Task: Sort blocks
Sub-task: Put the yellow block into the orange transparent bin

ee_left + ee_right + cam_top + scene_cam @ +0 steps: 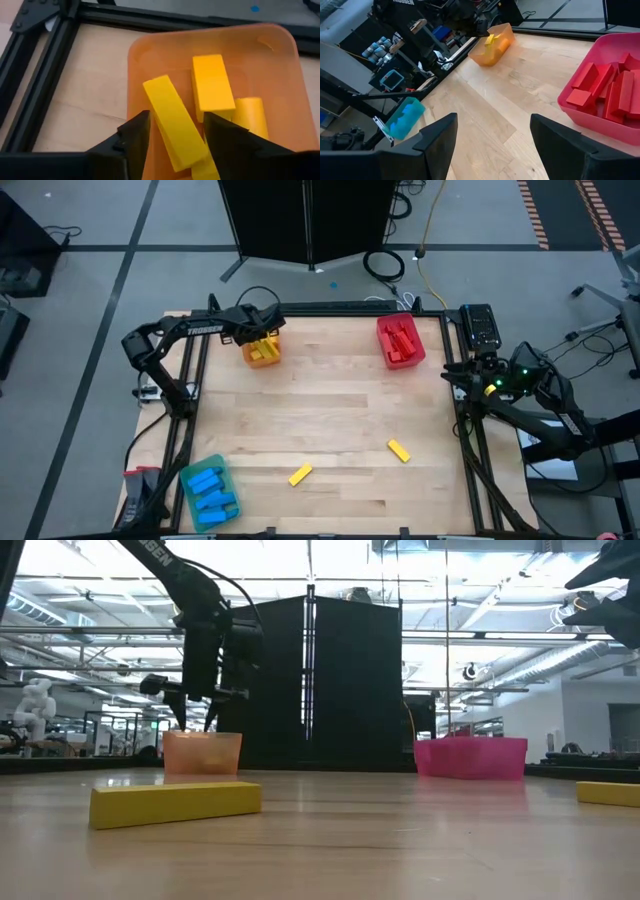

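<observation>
Reaching over the orange tray [262, 352], the left gripper [175, 131] has fingers parted astride a yellow block [172, 122].

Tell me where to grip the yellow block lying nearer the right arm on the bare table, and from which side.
Take that yellow block across its two long sides, near the middle, coming straight down from above. It lies flat and diagonal on the table, so the wrist likely needs turning until the fingers straddle its narrow width. Nothing crowds it; the other loose yellow block lies well apart.
</observation>
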Robot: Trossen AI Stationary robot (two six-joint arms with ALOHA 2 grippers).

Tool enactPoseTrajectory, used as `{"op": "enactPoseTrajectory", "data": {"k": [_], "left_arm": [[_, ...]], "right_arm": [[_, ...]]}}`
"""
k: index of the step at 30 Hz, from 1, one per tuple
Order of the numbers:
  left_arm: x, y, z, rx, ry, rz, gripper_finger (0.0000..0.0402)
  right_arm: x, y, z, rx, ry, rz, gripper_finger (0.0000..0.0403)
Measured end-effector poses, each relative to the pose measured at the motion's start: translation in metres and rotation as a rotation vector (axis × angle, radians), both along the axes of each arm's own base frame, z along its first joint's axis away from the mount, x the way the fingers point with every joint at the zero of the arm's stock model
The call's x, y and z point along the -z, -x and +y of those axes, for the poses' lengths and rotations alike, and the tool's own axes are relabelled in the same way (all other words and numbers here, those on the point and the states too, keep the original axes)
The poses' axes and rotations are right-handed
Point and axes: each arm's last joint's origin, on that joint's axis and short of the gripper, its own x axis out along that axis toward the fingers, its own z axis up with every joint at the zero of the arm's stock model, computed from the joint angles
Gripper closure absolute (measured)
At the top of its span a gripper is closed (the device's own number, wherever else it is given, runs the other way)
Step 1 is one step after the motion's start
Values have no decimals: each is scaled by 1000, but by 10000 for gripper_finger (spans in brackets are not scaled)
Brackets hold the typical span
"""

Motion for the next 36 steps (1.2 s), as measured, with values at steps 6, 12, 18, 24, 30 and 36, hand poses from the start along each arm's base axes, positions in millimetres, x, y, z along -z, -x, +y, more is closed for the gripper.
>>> {"op": "enactPoseTrajectory", "data": {"k": [6,12,18,24,30,36], "left_arm": [[1,-2,0,78,50,-9,189],[-18,-24,-7,509,114,48,186],[-49,-50,-38,776,210,6,185],[-49,-78,-119,1169,349,-44,185],[-50,-87,-213,1275,413,-139,185],[-54,-85,-283,1246,359,-289,185]], "right_arm": [[0,0,0,0,0,0,154],[0,0,0,0,0,0,154],[0,0,0,0,0,0,154],[0,0,0,0,0,0,154],[0,0,0,0,0,0,154],[0,0,0,1,7,2,154]]}}
